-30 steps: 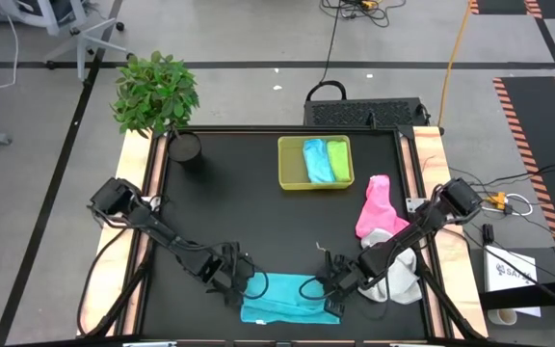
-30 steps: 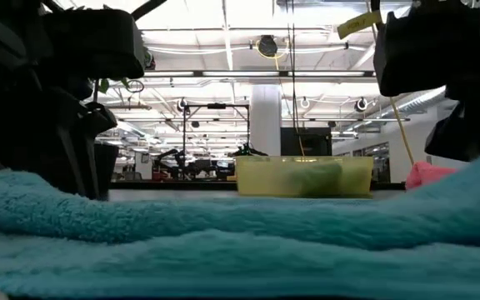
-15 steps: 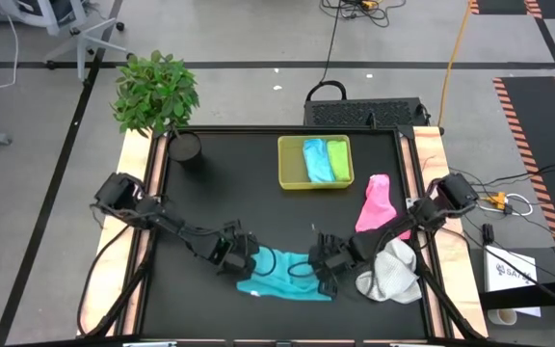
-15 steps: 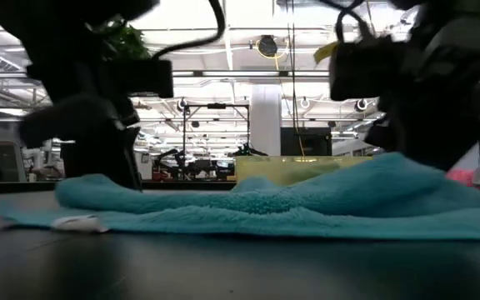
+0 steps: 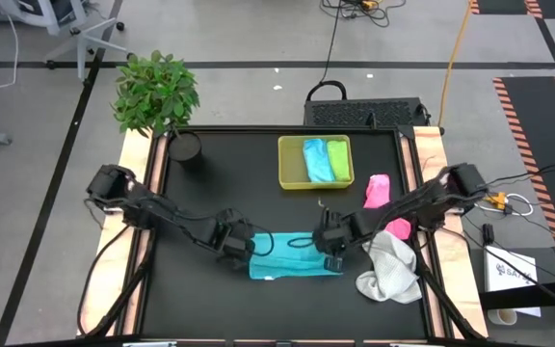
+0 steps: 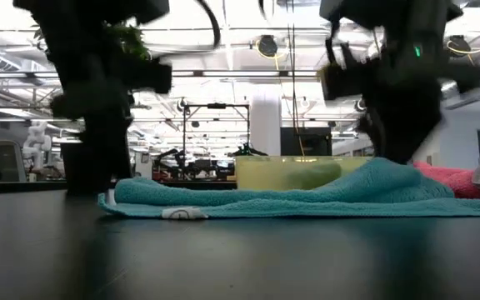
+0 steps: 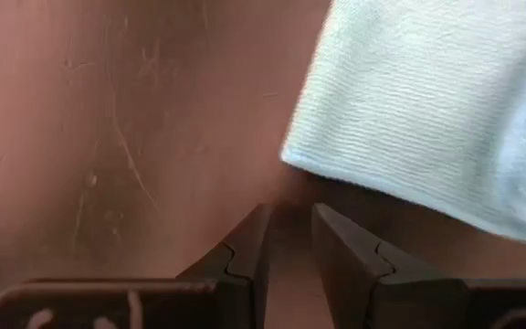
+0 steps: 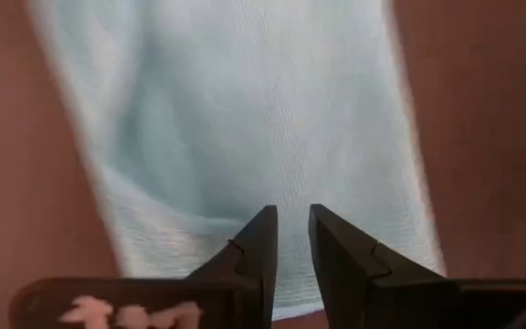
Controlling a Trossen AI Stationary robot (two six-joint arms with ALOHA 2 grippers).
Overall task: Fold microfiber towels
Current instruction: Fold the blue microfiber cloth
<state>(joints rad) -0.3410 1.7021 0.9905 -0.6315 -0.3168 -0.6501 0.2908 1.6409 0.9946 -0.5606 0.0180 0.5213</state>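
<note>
The teal towel has slid from the table's 6 o'clock edge toward centre, now a narrower strip, so a fold looks laid. In the high view the left gripper sits at its 9 o'clock end and the right gripper at its 3 o'clock end. The tray at 12 o'clock holds the blue towel and the green towel. In the wrist views each gripper's fingers stand narrowly parted, pinching nothing I can see.

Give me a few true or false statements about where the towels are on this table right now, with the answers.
1. The teal towel lies between the two end effectors. True.
2. The yellow-green tray holds the pink towel. False: it holds the light blue towel and lime green towel.
3. The white towel lies crumpled near the table's right edge. True.
4. The pink towel lies beside the potted plant. False: it lies right of the tray.
</note>
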